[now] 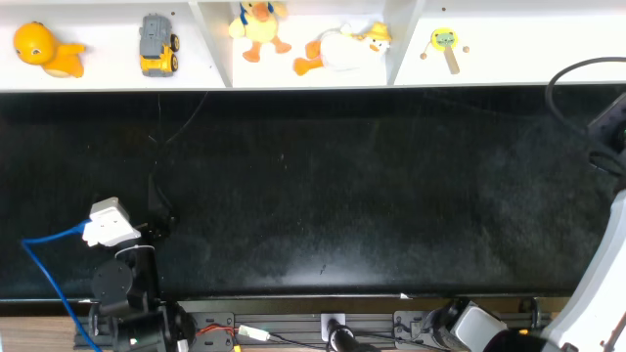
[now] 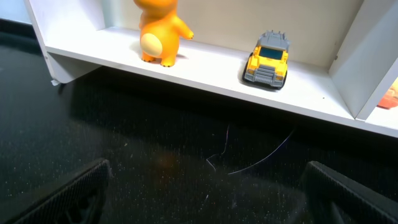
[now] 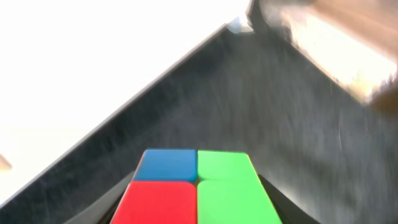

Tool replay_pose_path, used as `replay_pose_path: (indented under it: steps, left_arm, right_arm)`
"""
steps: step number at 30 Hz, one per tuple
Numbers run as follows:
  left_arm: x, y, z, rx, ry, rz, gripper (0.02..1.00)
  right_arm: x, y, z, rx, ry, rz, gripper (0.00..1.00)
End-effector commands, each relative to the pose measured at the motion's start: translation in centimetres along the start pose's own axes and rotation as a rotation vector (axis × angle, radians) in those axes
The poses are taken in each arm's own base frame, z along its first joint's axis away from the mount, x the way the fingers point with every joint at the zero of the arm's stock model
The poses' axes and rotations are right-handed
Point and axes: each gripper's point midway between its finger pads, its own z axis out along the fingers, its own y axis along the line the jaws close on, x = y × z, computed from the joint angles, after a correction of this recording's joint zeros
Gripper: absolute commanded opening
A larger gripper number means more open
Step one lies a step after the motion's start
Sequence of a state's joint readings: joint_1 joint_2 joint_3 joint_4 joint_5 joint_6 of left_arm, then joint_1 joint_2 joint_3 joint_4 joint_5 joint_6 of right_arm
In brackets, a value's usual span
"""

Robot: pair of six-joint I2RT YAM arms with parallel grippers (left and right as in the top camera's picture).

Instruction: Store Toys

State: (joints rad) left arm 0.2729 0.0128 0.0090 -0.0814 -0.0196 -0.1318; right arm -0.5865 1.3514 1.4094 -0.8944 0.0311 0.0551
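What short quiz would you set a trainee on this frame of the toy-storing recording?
1. True or false: the toy truck and the orange figure share one compartment of the shelf.
2. Where is the coloured cube? A) on the shelf B) in a person's hand C) in the right gripper
3. How many toys are in the middle compartment?
Key: 1 true; 2 C; 3 two, the yellow duck and the white duck.

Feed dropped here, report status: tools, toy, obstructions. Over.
Left tool open, empty. Right tool shut on coloured cube. No obstruction seen on black mat.
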Motion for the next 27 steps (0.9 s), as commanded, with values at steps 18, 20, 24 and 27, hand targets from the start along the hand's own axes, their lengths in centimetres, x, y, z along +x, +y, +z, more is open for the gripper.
replay_pose_path:
  steps: [18, 20, 24, 27]
  left_arm:
    - [-0.1, 0.1, -0.1, -0.003, -0.007, 0.003, 0.998]
    - [-0.1, 0.1, -0.1, -0.003, -0.007, 0.003, 0.998]
    - [-0.1, 0.1, -0.1, -0.003, -0.007, 0.003, 0.998]
    - [-0.1, 0.1, -0.1, -0.003, -0.007, 0.003, 0.996]
  right_arm:
    - [-0.4, 8.3, 4.9, -0.382, -0.151, -0.376, 0.049]
    - [0.0, 8.0, 4.5, -0.361, -0.165, -0.411, 0.049]
    - [1.7, 7.4, 7.0, -0.346, -0.238, -0.450, 0.049]
    - [1.6, 7.5, 8.4, -0.354, -0.349, -0.463, 0.049]
